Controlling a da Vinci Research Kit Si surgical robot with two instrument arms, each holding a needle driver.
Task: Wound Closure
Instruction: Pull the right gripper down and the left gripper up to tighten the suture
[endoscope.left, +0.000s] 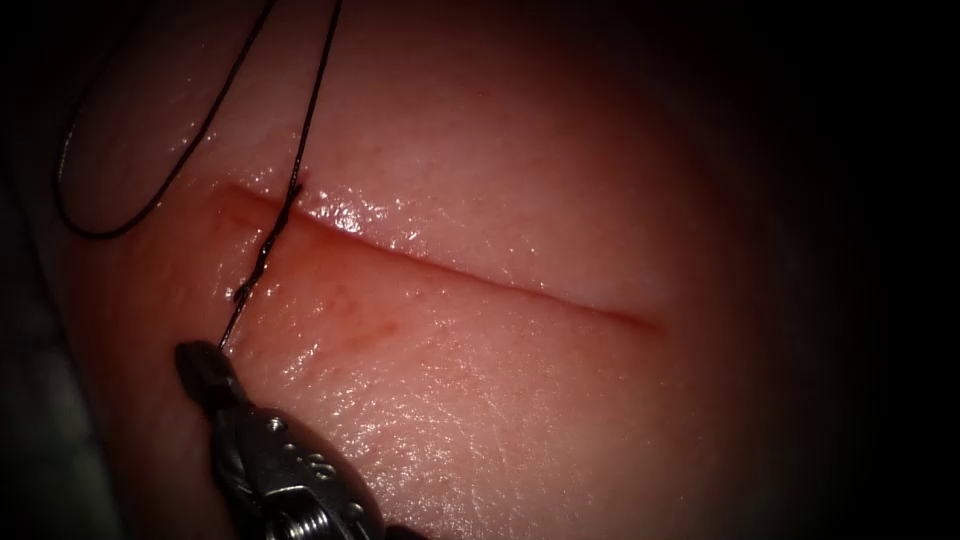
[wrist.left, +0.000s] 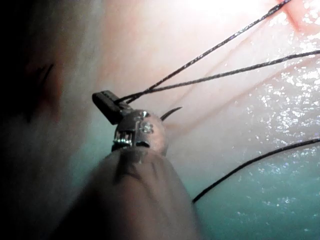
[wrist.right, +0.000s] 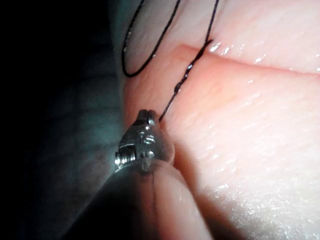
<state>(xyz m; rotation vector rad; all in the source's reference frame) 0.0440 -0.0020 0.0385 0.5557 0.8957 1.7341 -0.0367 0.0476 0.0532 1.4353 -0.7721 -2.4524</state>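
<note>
Endoscope view: right claw pinches thread running steeply up across cut.

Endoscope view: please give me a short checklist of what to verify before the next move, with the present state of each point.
1. Right tool holds the thread, jaws shut: ok.
2. Thread crosses the cut at its left end: ok.
3. Twisted part lies just below the cut: ok.
4. Thread straight between tool and cut: ok.
5. Loose loop rests on the tissue, apart from the tool: ok.
6. Needle's place: cannot tell.
</note>
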